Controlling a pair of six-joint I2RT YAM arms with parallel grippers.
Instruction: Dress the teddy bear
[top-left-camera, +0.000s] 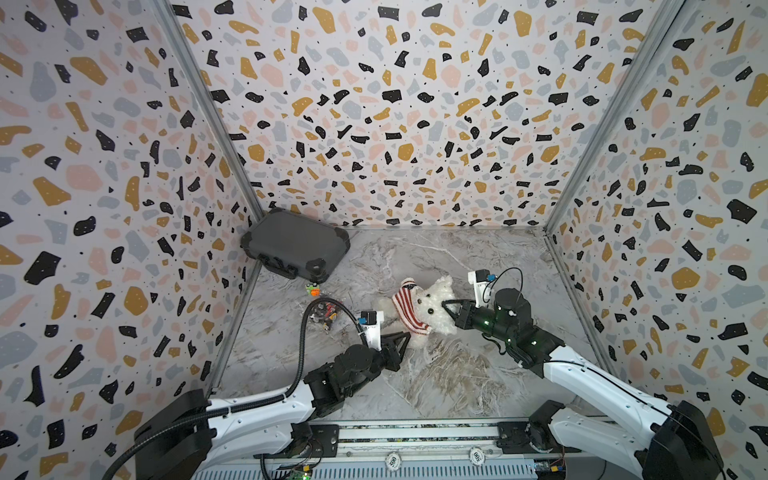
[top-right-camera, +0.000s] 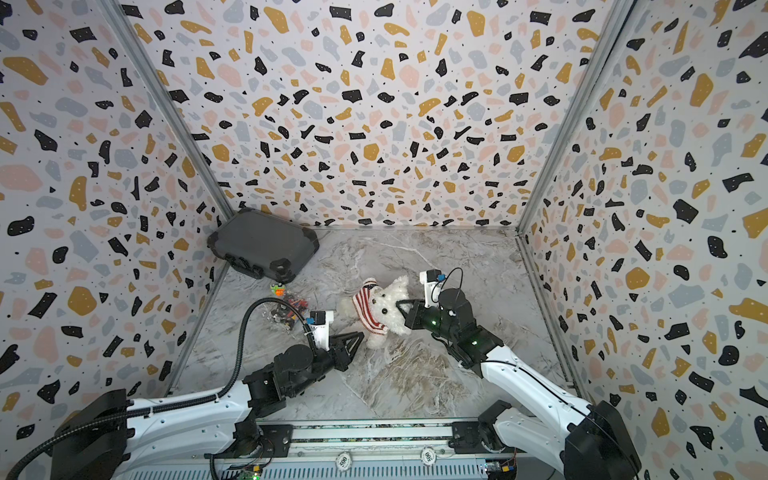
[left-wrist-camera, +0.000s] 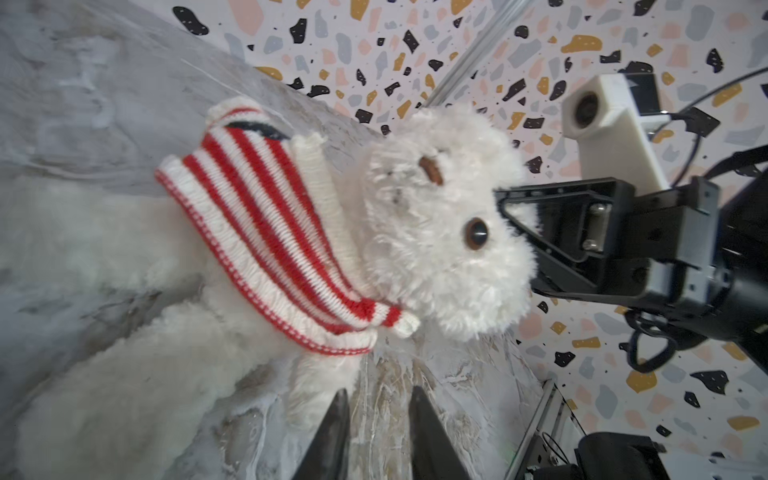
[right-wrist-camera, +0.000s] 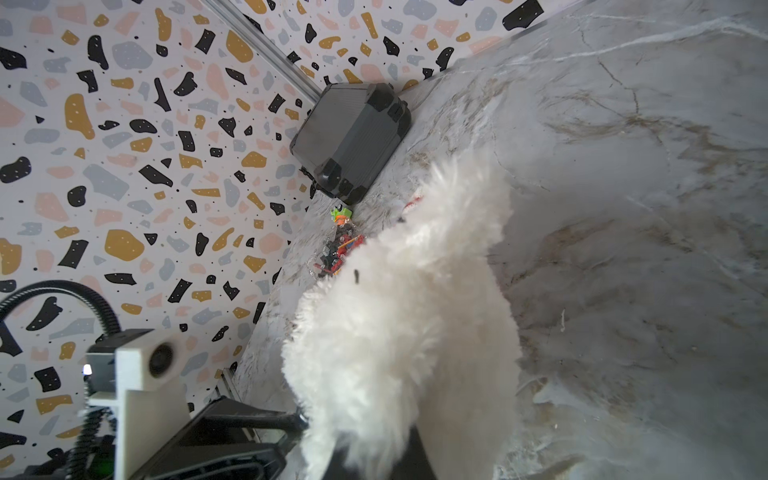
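The teddy bear is held up above the counter just below centre in both top views. The right pincer is clamped on its head fur; the left pincer, slightly parted, holds nothing. The bear looks soft and light, so a limb seems the best place to pinch.

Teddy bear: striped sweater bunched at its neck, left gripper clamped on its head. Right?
No: the right gripper clamps the head of the teddy bear, seen in both top views. The left gripper is open, holding nothing. The striped sweater is bunched at its neck.
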